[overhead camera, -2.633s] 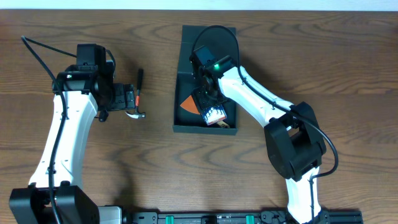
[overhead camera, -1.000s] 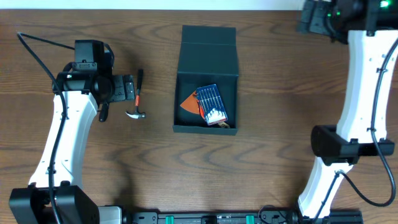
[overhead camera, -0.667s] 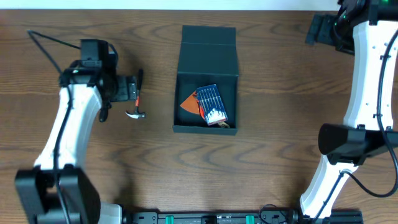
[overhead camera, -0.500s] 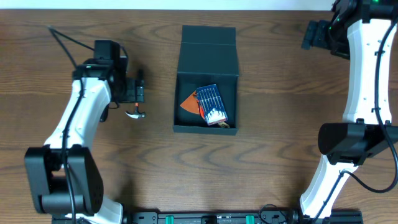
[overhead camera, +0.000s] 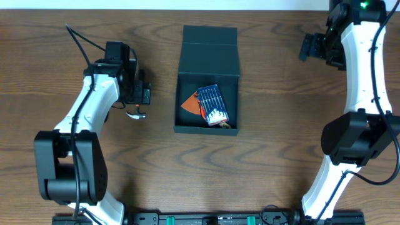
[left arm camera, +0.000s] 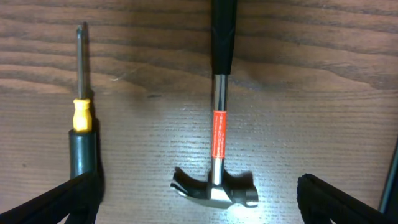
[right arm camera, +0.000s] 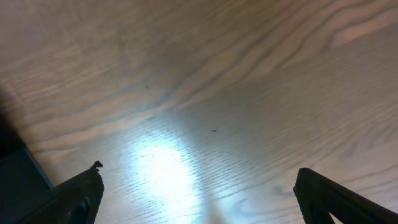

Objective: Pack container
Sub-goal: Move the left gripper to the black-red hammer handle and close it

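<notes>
The container [overhead camera: 207,127] is a dark box in the middle of the table, with its flap lid [overhead camera: 209,53] folded back. Inside lie a blue case of small tools [overhead camera: 212,105] and an orange piece [overhead camera: 189,103]. A small claw hammer [left arm camera: 216,189] with a red band and black grip lies on the wood to the left of the box, its steel head [overhead camera: 136,114] showing in the overhead view. My left gripper [left arm camera: 202,210] hovers open over it, fingers either side of the head. My right gripper [overhead camera: 307,47] hangs open over bare wood at the far right.
A screwdriver [left arm camera: 81,134] with a yellow collar and black handle lies parallel to the hammer, right by my left gripper's left finger [left arm camera: 71,198]. In the right wrist view there is only wood grain and a dark corner [right arm camera: 18,180] at the lower left.
My right arm has pulled out of the container and swung to the far right corner. My left arm has shifted right, and its gripper now stands over the hammer.
</notes>
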Motion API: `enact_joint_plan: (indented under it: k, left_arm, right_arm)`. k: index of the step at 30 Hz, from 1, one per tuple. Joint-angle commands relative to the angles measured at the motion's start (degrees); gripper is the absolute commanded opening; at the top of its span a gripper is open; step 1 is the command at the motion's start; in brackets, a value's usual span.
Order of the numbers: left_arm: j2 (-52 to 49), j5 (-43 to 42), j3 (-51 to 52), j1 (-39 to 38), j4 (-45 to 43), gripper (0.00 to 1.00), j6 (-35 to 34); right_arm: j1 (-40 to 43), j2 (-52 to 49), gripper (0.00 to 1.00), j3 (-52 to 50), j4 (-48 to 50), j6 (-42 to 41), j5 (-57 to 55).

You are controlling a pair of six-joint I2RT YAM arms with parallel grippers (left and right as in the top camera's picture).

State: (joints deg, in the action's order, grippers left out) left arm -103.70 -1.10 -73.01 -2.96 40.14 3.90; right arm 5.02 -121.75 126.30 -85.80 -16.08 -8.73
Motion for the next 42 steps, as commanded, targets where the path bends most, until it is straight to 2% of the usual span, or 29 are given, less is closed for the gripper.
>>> enact_joint_plan:
  k: [1, 24, 42]
  left_arm:
    - [-1.3, 0.3, -1.4, 0.0, -0.6, 0.98, 1.0]
    - [-7.9, 0.0, -1.4, -0.1, -1.5, 0.98, 1.0]
    - [-9.9, 0.1, -1.4, -3.2, -2.4, 0.98, 1.0]
  right_arm:
    - [0.4, 0.7, 0.99, -1.8, 0.6, 0.5, 0.0]
    - [0.3, 0.7, 0.99, -3.0, 1.5, 0.5, 0.2]
    - [0.3, 0.7, 0.99, -3.0, 2.5, 3.4, 0.0]
